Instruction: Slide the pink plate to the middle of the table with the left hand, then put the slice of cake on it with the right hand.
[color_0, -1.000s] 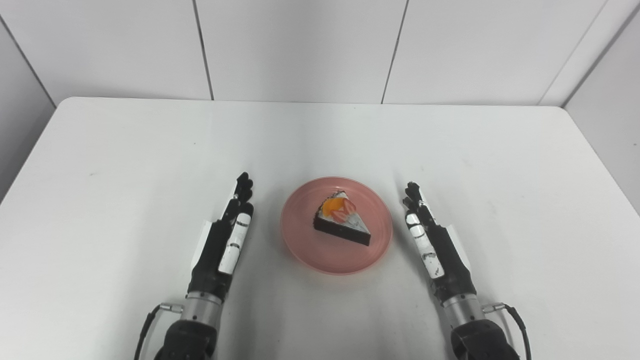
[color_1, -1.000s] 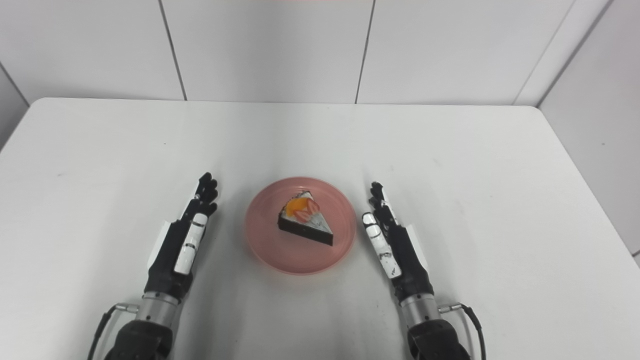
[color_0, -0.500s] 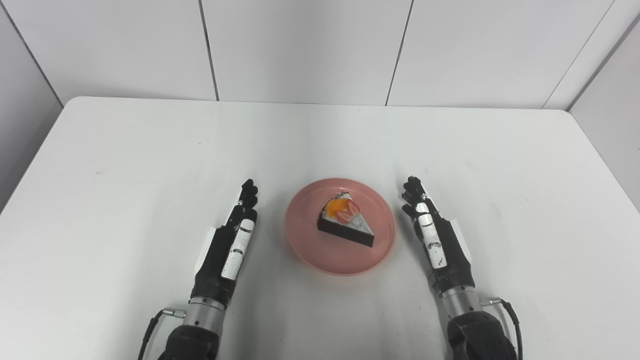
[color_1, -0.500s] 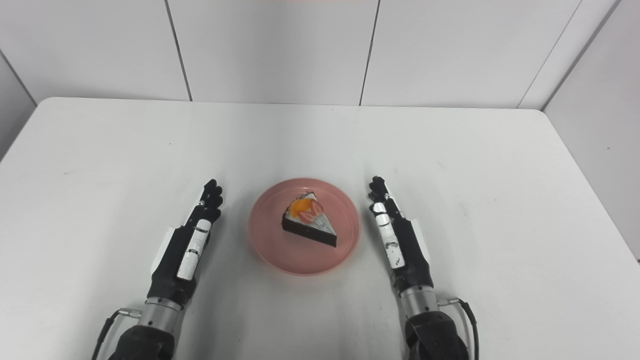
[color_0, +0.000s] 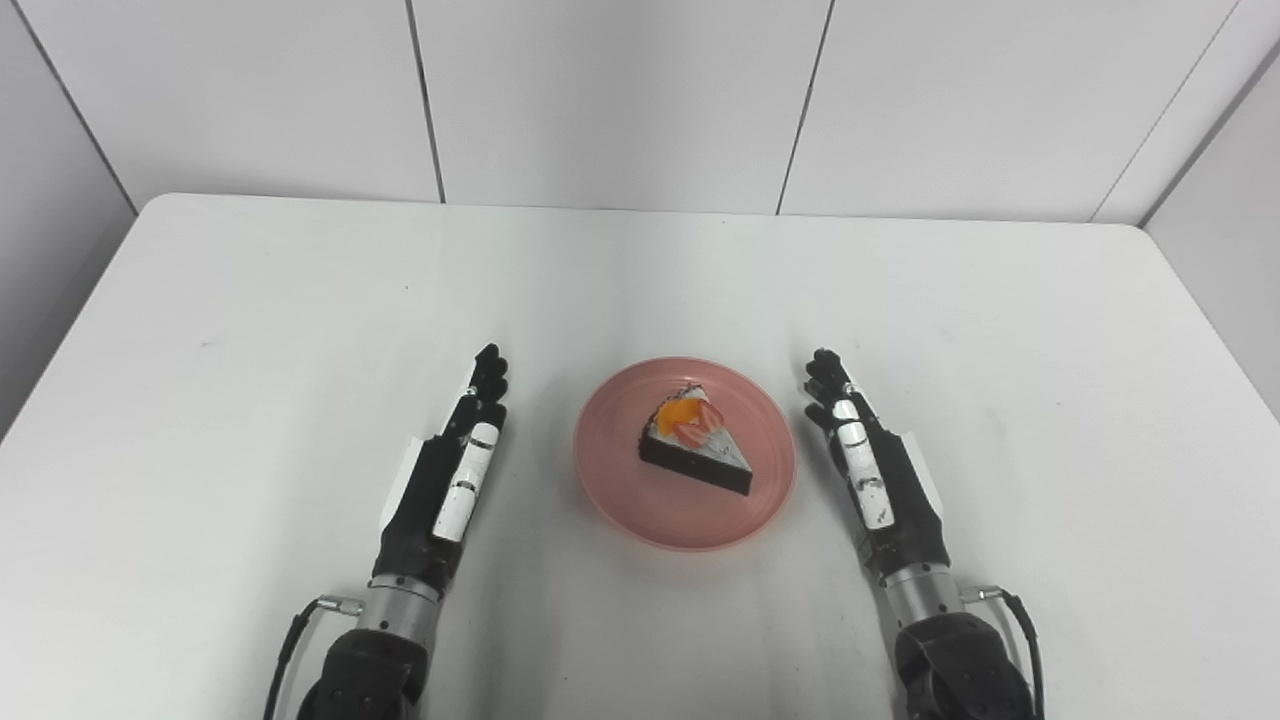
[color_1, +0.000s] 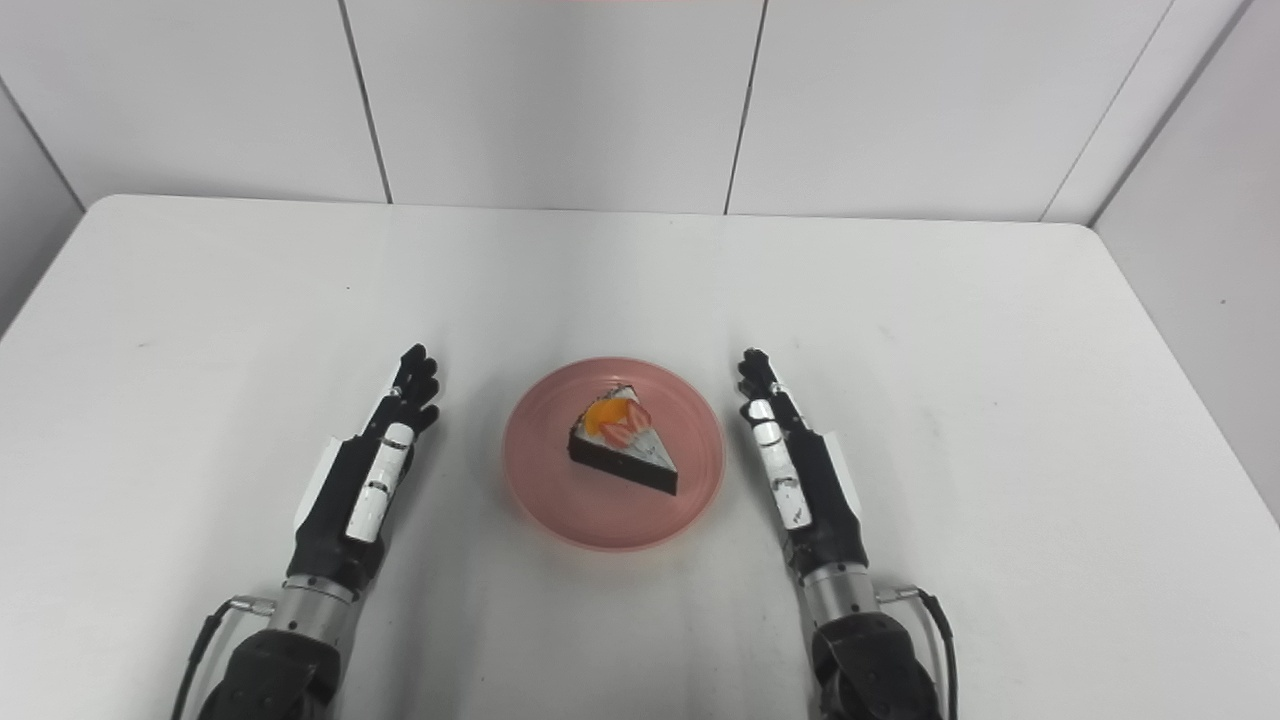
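Left eye view: one pink plate (color_0: 686, 455), one slice of cake (color_0: 696, 450), two hands, one white table (color_0: 250, 330). Plate sits near the table's middle, cake on it, dark base with cream and fruit on top. Left hand (color_0: 445, 485) lies left of the plate, fingers straight and extended, pointing away from the robot, holding nothing, not touching the plate. Right hand (color_0: 880, 480) mirrors it just right of the plate rim, fingers stretched out, empty, a thin gap to the rim. Bare tabletop on all sides; far edge meets the wall.

Right eye view: same count, one plate (color_1: 614, 453), one slice (color_1: 622, 442), left hand (color_1: 365, 480) and right hand (color_1: 800, 475). Both hands flat-fingered and empty either side of the plate. Wide bare table out to left and right edges.
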